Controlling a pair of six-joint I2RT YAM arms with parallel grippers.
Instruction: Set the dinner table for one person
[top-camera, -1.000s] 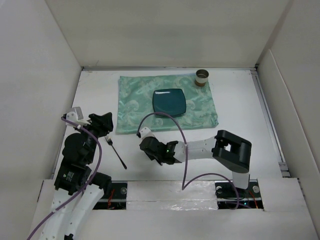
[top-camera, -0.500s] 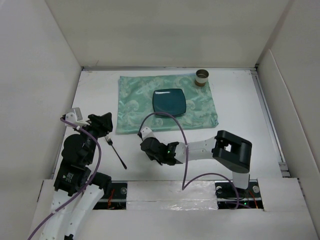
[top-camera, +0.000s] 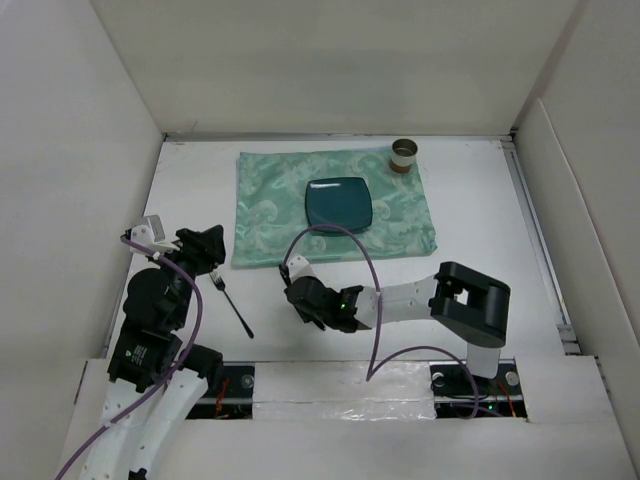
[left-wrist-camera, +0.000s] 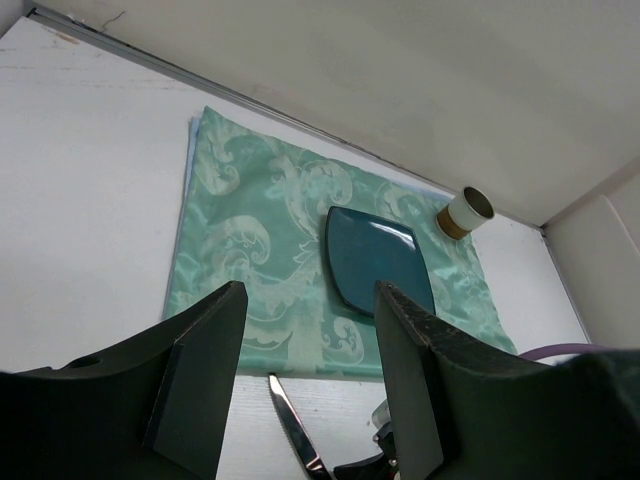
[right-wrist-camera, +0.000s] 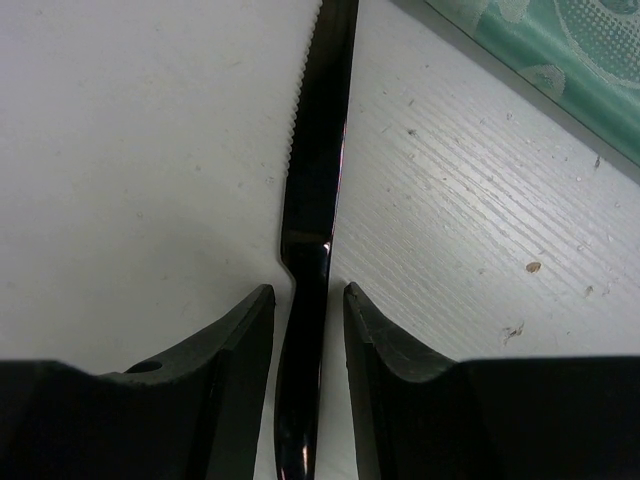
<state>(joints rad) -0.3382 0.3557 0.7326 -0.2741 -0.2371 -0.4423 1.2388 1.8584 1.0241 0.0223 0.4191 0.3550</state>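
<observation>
The white dinner table (top-camera: 480, 210) carries a mint-green mat (top-camera: 270, 190) with a dark teal square plate (top-camera: 338, 203) on it and a small cup (top-camera: 404, 155) at the mat's far right corner. A fork (top-camera: 232, 303) lies on the table near the left arm. A dark knife (right-wrist-camera: 318, 150) lies flat on the table just in front of the mat. My right gripper (right-wrist-camera: 307, 292) is low over it, its jaws astride the handle with a thin gap on each side. My left gripper (left-wrist-camera: 310, 292) is open and empty, held above the table, and sees the knife blade (left-wrist-camera: 292, 432).
White walls enclose the table on three sides. The right arm (top-camera: 420, 295) stretches leftward across the near middle of the table. The mat's near edge (right-wrist-camera: 560, 70) lies just beyond the knife tip.
The right arm has shifted slightly to the right, its gripper settling over the knife. The left arm, fork, plate and cup have not moved.
</observation>
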